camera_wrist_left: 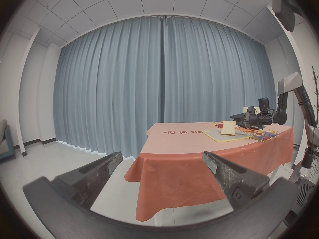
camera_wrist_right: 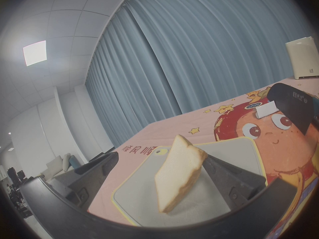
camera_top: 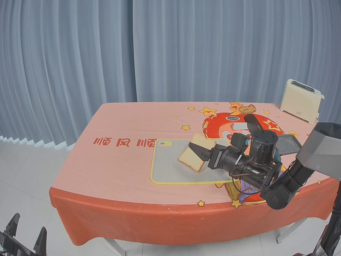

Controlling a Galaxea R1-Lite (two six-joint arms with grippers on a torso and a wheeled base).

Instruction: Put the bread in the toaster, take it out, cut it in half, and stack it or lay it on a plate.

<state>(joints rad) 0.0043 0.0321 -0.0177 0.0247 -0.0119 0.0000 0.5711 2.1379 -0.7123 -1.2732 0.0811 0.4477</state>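
A single slice of bread [camera_top: 188, 158] stands tilted between the spread jaws of the right end effector [camera_top: 195, 150], which is open and grips nothing. The slice's lower edge rests on the grey, yellow-rimmed cutting board [camera_top: 167, 168] directly beneath the end effector, and one face leans against one finger [camera_wrist_right: 226, 173]; the other finger stands clear of it. The rounded crust end points up and away from the end effector, toward the far side of the table [camera_top: 120, 168], so the slice's long axis rises at a slant from the board.

One cream toaster [camera_top: 300, 102] sits well behind the right end effector, past its wrist, at the table's far right corner, slot upward; what is in the slot cannot be told. One dark grey tray [camera_top: 289, 144] lies behind the wrist, partly hidden by the arm. One black knife blade [camera_top: 253, 122] rises just behind the end effector, beside the wrist.

The left end effector [camera_top: 29, 224] hangs low off the table's near left side, jaws apart and holding nothing, with the board and bread well ahead of it.
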